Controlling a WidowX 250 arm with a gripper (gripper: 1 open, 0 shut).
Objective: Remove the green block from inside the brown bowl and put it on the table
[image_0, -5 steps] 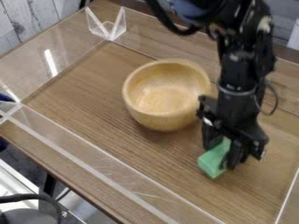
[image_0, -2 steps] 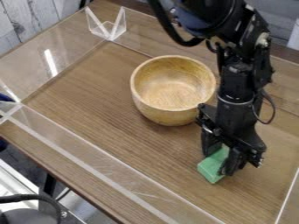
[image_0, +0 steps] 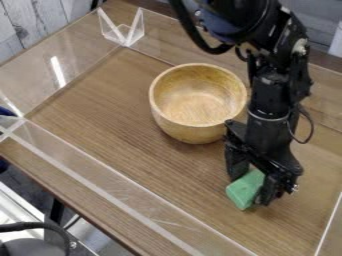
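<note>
- Green block (image_0: 246,191) lies outside the brown bowl (image_0: 198,96), on the near side of it, and looks to be resting on the wood-grain counter (image_0: 114,130). Nothing but bare wood shows between the block and the bowl's wall.
- What has just changed is the gripper (image_0: 253,180): its dark fingers now stand spread around the block, wider than a moment ago, when they were closed in tight over it. I'd say it has let go, though the fingers hide part of the block and I can't tell whether one of them still brushes it.
- The block itself sits a touch nearer to me than it did in the first view, and has hardly moved since the second. That fits with something set down and released.
- The bowl has ended up slightly farther from me than in the first view, upright, its smooth rim unbroken.
- For the task, that means the placing is as good as done, as far as I can judge; only the retreat seems left.
- Next, the arm ought to rise straight up. Swing sideways too soon, and a finger could drag the little bar along or tip it.
</note>
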